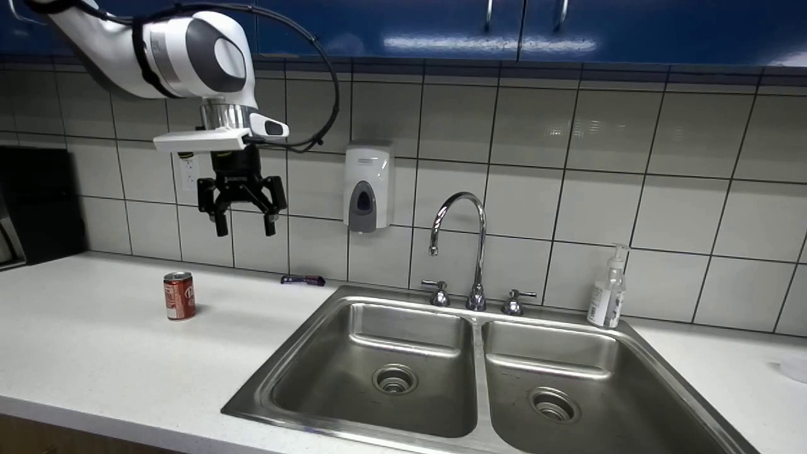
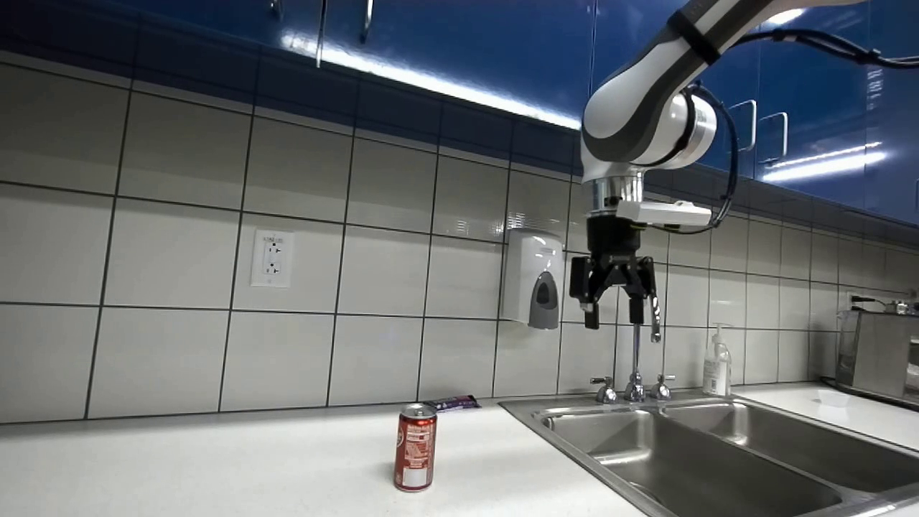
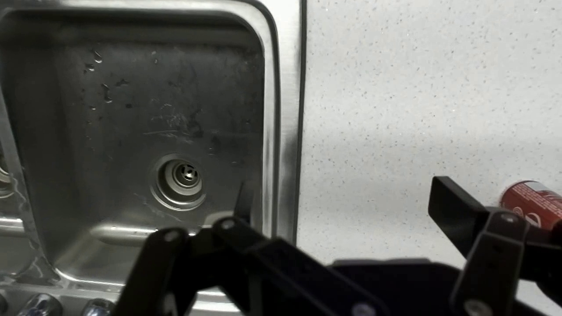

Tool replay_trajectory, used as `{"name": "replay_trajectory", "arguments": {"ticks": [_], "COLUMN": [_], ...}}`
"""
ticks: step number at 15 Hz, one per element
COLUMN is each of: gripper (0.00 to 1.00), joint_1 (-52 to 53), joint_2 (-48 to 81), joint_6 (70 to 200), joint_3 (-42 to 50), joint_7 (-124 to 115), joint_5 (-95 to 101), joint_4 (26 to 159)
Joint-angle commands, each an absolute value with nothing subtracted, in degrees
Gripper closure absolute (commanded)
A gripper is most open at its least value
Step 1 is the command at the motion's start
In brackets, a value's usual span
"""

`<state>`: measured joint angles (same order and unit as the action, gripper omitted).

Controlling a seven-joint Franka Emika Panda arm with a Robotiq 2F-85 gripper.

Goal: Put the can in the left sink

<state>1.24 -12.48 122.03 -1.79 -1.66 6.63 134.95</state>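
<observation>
The red can (image 1: 179, 297) with a silver top stands upright on the white counter, left of the sink. It also stands there in an exterior view (image 2: 415, 449), and it is partly cut off at the right edge in the wrist view (image 3: 533, 202). The left sink (image 1: 328, 384) is an empty steel basin with a round drain; it shows from above in the wrist view (image 3: 118, 123). My gripper (image 1: 246, 228) is open and empty, high above the counter. In the wrist view its fingers (image 3: 342, 197) are spread wide, over the counter strip between can and basin.
The matching right basin (image 1: 555, 362) adjoins the left one. A tall curved faucet (image 1: 480, 252) with two handles stands behind. A soap dispenser (image 1: 369, 189) hangs on the tiled wall. A purple wrapper (image 1: 302, 279) lies by the wall. A pump bottle (image 1: 608, 290) stands at the sink's back right.
</observation>
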Motion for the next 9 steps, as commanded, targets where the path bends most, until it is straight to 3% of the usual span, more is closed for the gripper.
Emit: {"name": "replay_trajectory", "arguments": {"ticks": [1, 9], "gripper": [0.00, 0.00], "joint_1": [2.95, 5.96], "joint_2": [-7.38, 2.93], "joint_6": [126.79, 135.12], "joint_3": [-2.76, -4.99], "joint_7": [0.39, -1.50], "joint_5": [5.65, 6.02], "joint_4": [134.15, 132.57]}}
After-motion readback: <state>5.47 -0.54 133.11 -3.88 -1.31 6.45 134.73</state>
